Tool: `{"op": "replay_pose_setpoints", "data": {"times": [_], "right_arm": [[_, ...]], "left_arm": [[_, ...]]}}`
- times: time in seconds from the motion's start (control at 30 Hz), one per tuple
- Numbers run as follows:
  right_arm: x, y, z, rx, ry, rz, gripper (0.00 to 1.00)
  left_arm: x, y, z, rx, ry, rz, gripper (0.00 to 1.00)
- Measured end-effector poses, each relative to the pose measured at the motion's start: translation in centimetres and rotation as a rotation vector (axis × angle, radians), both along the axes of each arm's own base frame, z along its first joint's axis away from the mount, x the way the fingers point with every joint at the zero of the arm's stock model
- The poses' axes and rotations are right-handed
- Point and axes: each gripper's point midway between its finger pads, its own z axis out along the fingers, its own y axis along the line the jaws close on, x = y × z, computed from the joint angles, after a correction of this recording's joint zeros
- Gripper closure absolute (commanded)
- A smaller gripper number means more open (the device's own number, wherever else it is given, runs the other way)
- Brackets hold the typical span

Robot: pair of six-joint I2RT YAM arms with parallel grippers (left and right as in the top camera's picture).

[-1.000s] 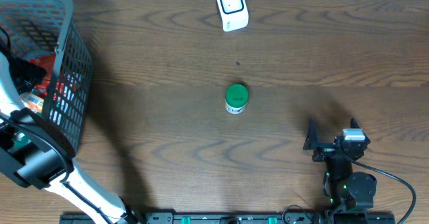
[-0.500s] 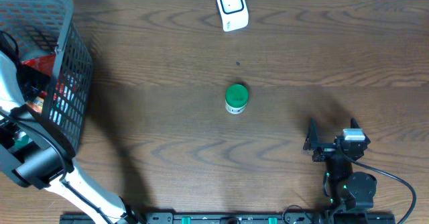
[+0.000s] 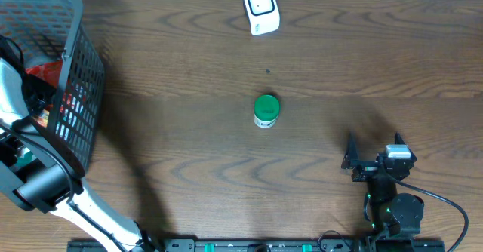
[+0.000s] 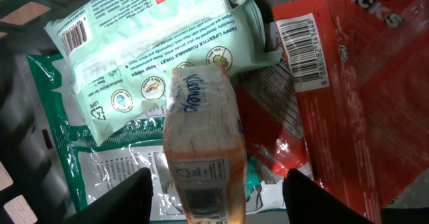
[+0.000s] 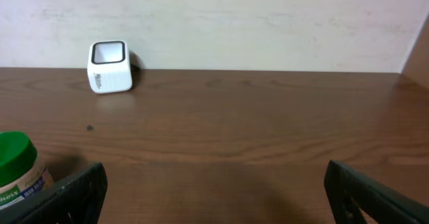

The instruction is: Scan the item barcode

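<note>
My left gripper [image 4: 218, 207] is down inside the basket, open, one dark finger [image 4: 124, 197] on each side of an orange Kleenex tissue pack [image 4: 201, 130]. A gap shows on both sides of the pack, which has a barcode label at its near end. It lies on a pale green wipes packet [image 4: 141, 56] and a red snack bag [image 4: 348, 83] with its own barcode. The white scanner [image 3: 261, 8] [image 5: 110, 66] stands at the table's far edge. My right gripper [image 3: 374, 148] rests open near the front right, holding nothing.
The grey mesh basket [image 3: 79, 71] fills the table's left end, with my left arm [image 3: 38, 180] reaching over its rim. A jar with a green lid [image 3: 266, 110] [image 5: 15, 160] stands mid-table. A green-edged clear packet [image 4: 80, 170] lies under the tissue pack.
My left arm has shifted slightly inside the basket, uncovering more of the red bag. The right arm, jar and scanner have not moved.
</note>
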Motion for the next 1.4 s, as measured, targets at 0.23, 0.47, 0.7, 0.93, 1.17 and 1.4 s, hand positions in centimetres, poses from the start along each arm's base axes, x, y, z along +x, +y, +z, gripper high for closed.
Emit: {"op": "replay_pose_setpoints", "data": {"times": [0.23, 0.47, 0.7, 0.93, 1.17, 1.4], "right_arm": [[0.0, 0.0, 0.0, 0.0, 0.0, 0.0, 0.01], [0.0, 0.0, 0.0, 0.0, 0.0, 0.0, 0.01], [0.0, 0.0, 0.0, 0.0, 0.0, 0.0, 0.01], [0.0, 0.0, 0.0, 0.0, 0.0, 0.0, 0.01], [0.0, 0.0, 0.0, 0.0, 0.0, 0.0, 0.01], [0.0, 0.0, 0.0, 0.0, 0.0, 0.0, 0.01]], "left_arm": [[0.1, 0.1, -0.2, 0.006, -0.007, 0.0, 0.42], [-0.5, -0.1, -1.5, -0.008, 0.014, 0.002, 0.57], [-0.5, 0.0, -1.4, -0.003, 0.009, 0.005, 0.69], [-0.3, 0.0, 6.7, 0.111, -0.157, 0.005, 0.69], [-2.7, -2.9, 21.2, 0.319, -0.459, -0.019, 0.69], [-3.9, -12.8, 29.3, 0.343, -0.691, -0.234, 0.69]]}}
